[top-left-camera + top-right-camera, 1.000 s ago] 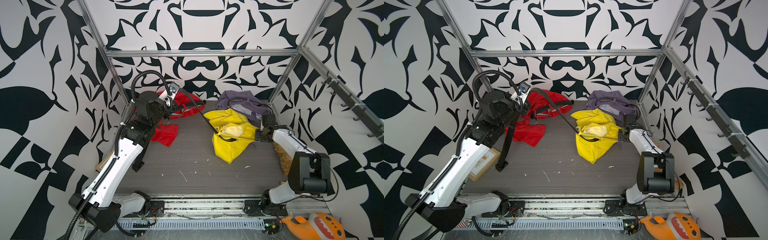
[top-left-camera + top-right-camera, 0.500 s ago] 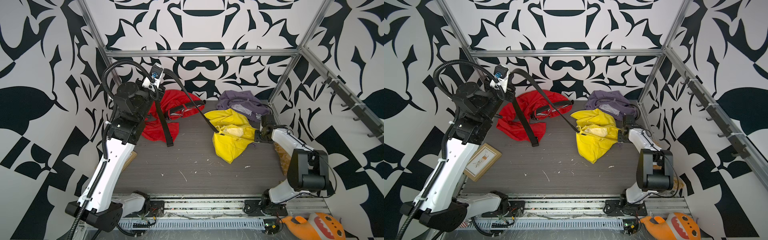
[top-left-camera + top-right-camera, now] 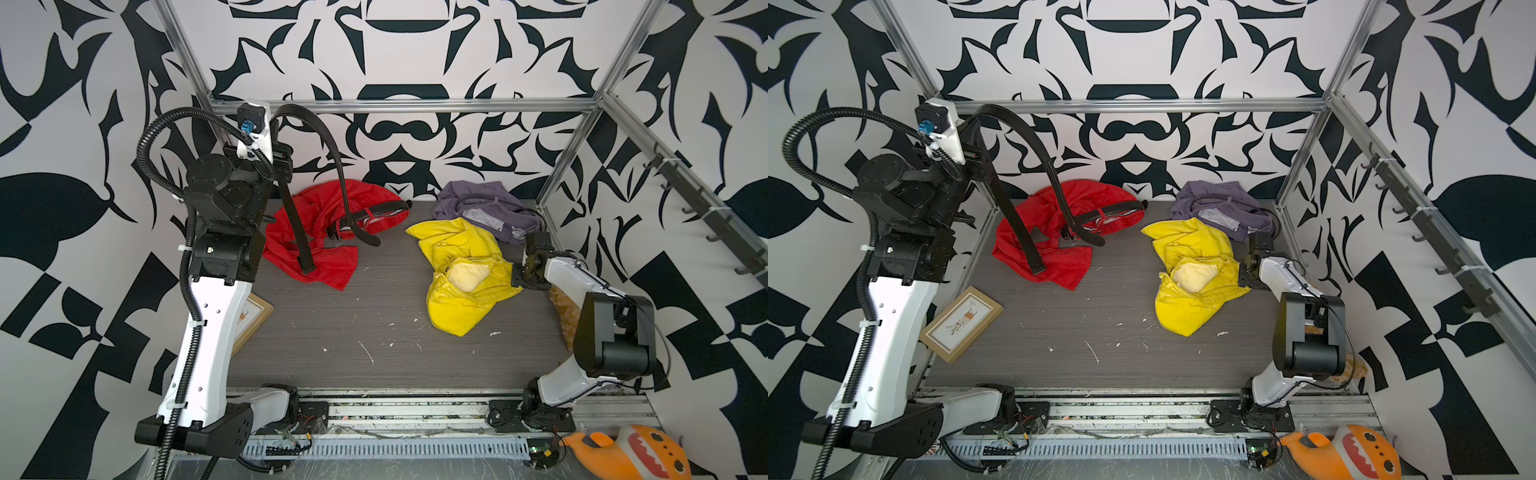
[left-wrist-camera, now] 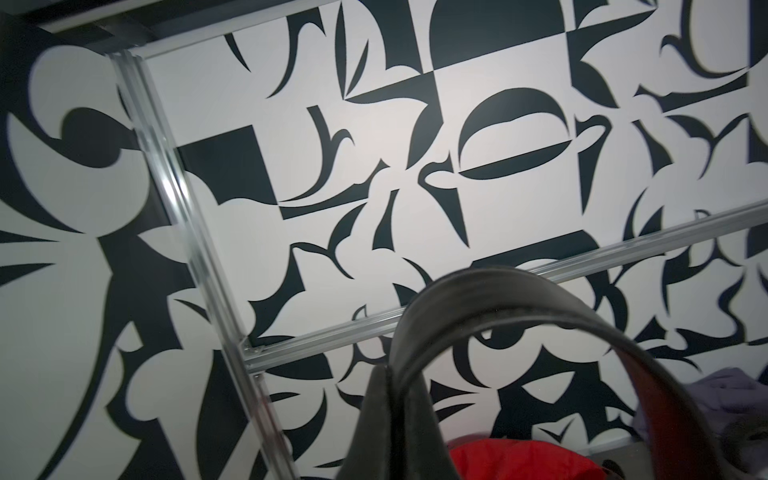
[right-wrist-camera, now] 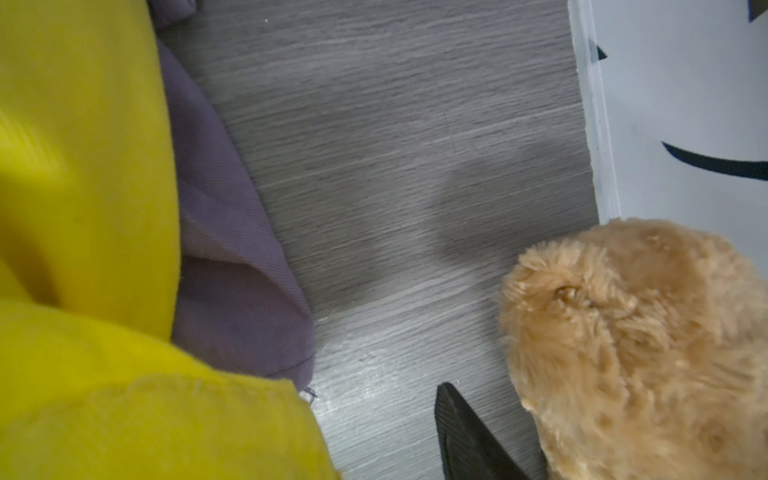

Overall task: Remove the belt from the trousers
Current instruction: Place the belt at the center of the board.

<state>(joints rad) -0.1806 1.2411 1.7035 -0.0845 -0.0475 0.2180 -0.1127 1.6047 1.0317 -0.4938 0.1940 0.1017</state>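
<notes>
Since a second ago my left arm has swung up and back toward the far left corner, and the belt that ran into the yellow trousers now lies clear of them. The left gripper is clamped tight on the belt, high against the back wall. One end hangs down onto the red garment. The other arches over and comes down over the red waistband and well apart from the trousers. The left wrist view shows that arch right in front of the lens.

The right gripper sits low at the trousers' right edge. In its wrist view I see only one finger over bare table beside the yellow cloth, so I cannot tell whether it grips anything.

A purple garment lies behind the trousers, touching them. A tan plush toy sits by the right wall under my right arm. A picture frame lies flat at the left edge, partly hidden by my left arm in a top view. An orange plush toy lies outside the front rail.

I count three garments, one free belt, two plush toys and one frame. A dark band on the red waistband may be another belt; I cannot tell.
</notes>
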